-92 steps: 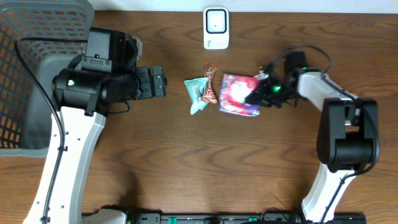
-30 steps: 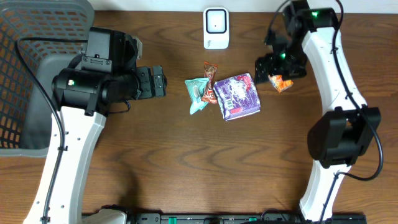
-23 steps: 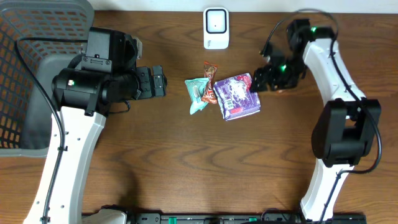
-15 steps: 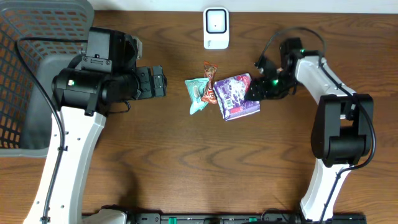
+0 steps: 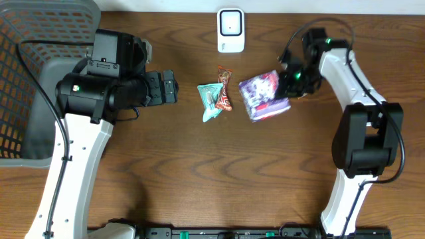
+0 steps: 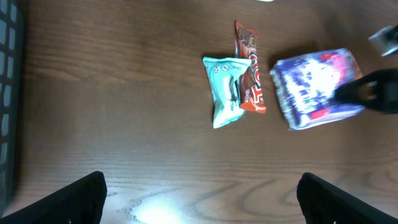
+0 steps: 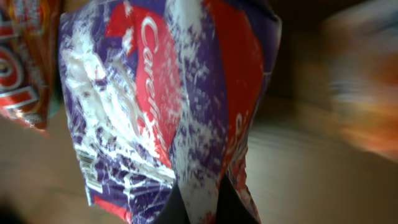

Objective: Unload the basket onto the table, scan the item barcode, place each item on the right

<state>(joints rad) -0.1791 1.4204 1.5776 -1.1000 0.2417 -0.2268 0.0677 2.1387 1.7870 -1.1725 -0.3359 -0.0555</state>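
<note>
Four snack items are showing in view: one purple packet (image 5: 263,98), one teal packet (image 5: 211,101), one orange packet and one red wrapped bar (image 5: 224,91). One white scanner (image 5: 230,30) and one grey mesh basket (image 5: 26,46) are also showing.

Crinkled, glossy plastic film: purple pouch (image 7: 174,93), pinched in the right gripper (image 7: 196,208). Beyond its jaws: teal packet (image 6: 225,90) and red wrapper (image 6: 250,74), shiny film; table (image 6: 124,93), smooth grained wood, satin sheen.
</note>
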